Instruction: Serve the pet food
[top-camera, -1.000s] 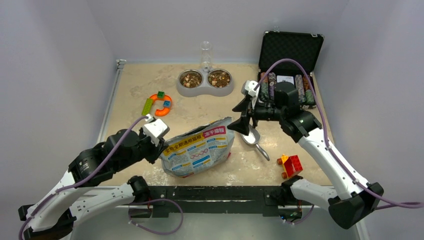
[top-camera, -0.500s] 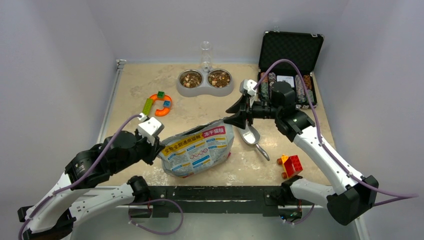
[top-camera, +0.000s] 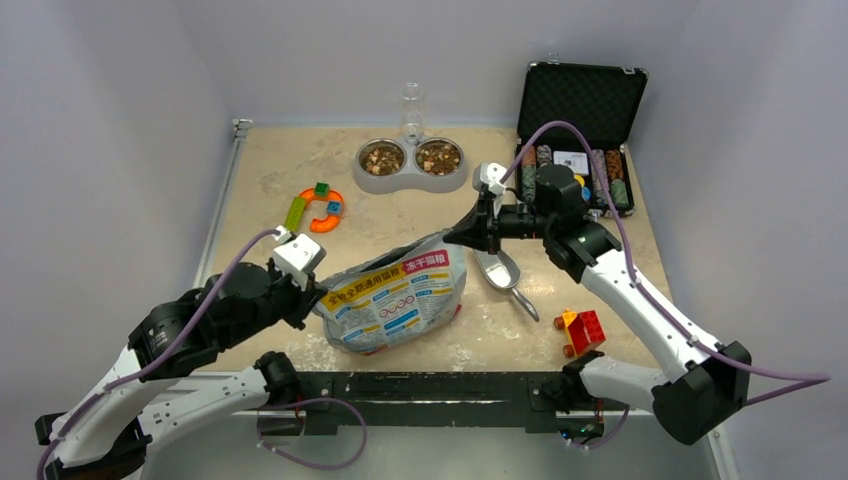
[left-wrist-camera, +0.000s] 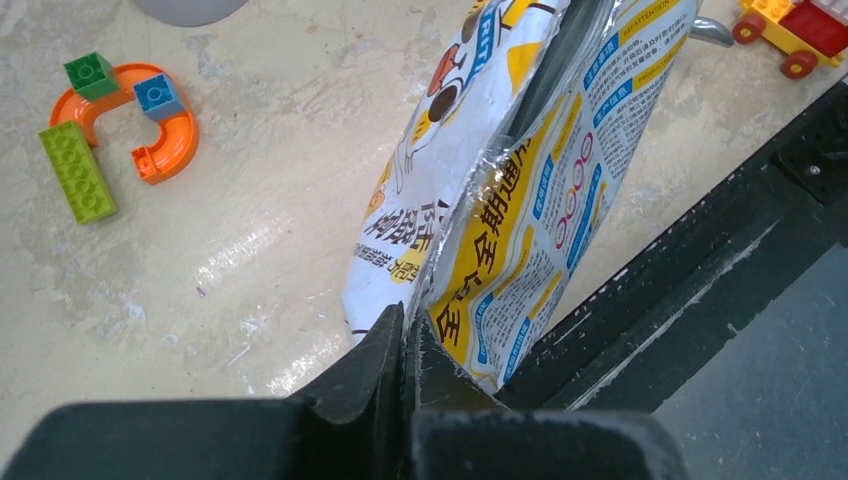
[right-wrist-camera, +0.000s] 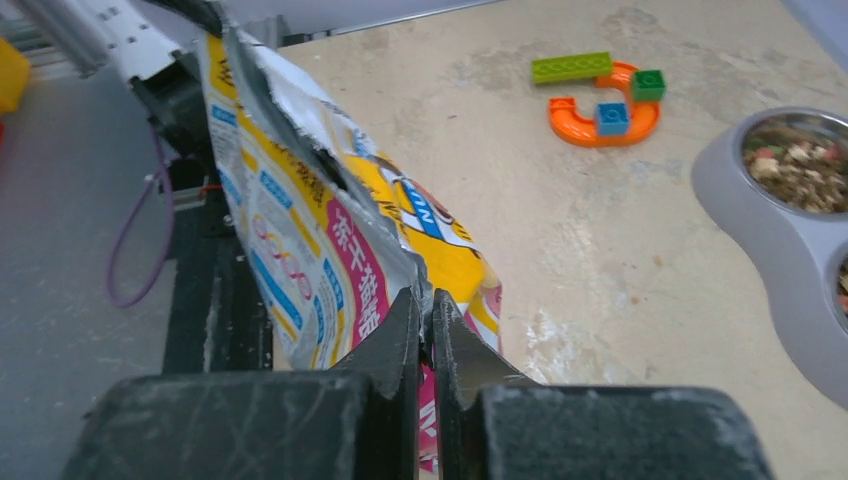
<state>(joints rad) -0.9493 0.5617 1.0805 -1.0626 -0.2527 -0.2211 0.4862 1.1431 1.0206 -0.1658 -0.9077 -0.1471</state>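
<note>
Left gripper (left-wrist-camera: 405, 322): pinching the near-left corner of the foil bag (top-camera: 395, 300) — clamped tight on the foil.
Right gripper (right-wrist-camera: 427, 303): pinched shut on the bag's open top edge.
Pet food (top-camera: 382, 157): in both bowls of the grey double feeder (top-camera: 410, 183) — far side, well apart from the bag.
Scoop (top-camera: 505, 273): flat, just right of the bag.

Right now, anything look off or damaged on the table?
The foil bag is open along its top edge; the left gripper and right gripper pinch its opposite ends. Both bowls of the feeder already hold kibble. No spill visible.
</note>
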